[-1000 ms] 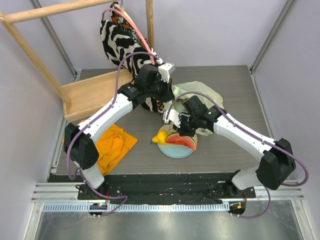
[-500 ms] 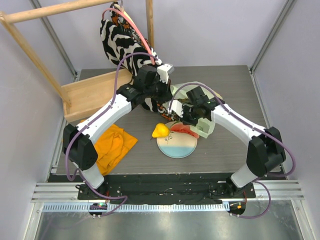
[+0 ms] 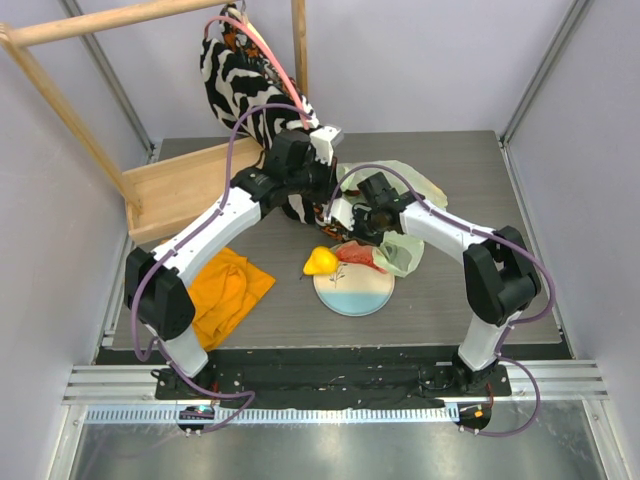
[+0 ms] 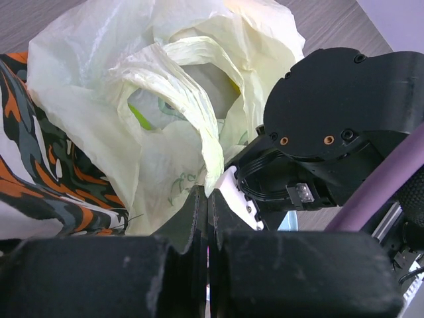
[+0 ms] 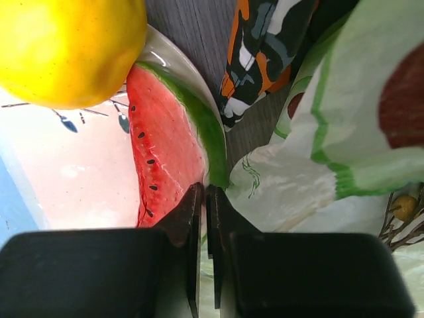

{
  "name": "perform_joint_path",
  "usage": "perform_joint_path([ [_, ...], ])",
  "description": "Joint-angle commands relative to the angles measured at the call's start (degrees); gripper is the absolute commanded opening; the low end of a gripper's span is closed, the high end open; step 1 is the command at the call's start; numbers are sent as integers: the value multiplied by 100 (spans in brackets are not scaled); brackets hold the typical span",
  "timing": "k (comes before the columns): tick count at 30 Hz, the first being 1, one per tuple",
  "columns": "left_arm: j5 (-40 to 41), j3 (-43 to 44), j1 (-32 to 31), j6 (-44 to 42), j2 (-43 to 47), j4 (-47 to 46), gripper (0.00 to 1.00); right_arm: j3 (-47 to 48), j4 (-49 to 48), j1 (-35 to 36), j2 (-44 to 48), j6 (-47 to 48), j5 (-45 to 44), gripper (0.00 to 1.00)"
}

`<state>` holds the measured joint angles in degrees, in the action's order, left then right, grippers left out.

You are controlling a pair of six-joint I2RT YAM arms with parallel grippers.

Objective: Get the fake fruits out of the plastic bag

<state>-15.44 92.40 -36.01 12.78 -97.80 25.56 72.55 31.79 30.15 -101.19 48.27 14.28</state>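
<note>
Left claw (image 4: pixel 207 199): pinched closed on a fold of the plastic bag (image 4: pixel 99 112).
Right claw (image 5: pixel 204 192): fingers almost together, over the watermelon slice (image 5: pixel 165 146) rind; no grip visible.
Fruits out: yellow pear (image 5: pixel 66 46) beside the slice, on the plate (image 5: pixel 66 185).
Bag: crumpled on the counter (image 3: pixel 450 290) behind the plate.

Overhead view looks down; both close wrist views share the plastic bag (image 4: pixel 165 99)

The left gripper (image 4: pixel 207 195) and right gripper (image 5: pixel 203 192) crowd the bag's (image 3: pixel 415 180) nine o'clock side, the plate (image 3: pixel 345 305) blocks six, and bare table (image 3: pixel 470 190) opens at three.
</note>
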Motion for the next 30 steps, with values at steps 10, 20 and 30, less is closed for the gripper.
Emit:
perform_joint_path([
  [10, -135, 94, -73, -74, 86, -87, 0, 303, 660, -264, 1319, -854, 460, 57],
  [20, -231, 164, -90, -249, -46, 19, 0, 469, 811, -1292, 1437, -1030, 917, 34],
  [30, -143, 164, -143, -320, 191, 124, 0, 998, -208, -1284, -305, -1830, -487, 20],
])
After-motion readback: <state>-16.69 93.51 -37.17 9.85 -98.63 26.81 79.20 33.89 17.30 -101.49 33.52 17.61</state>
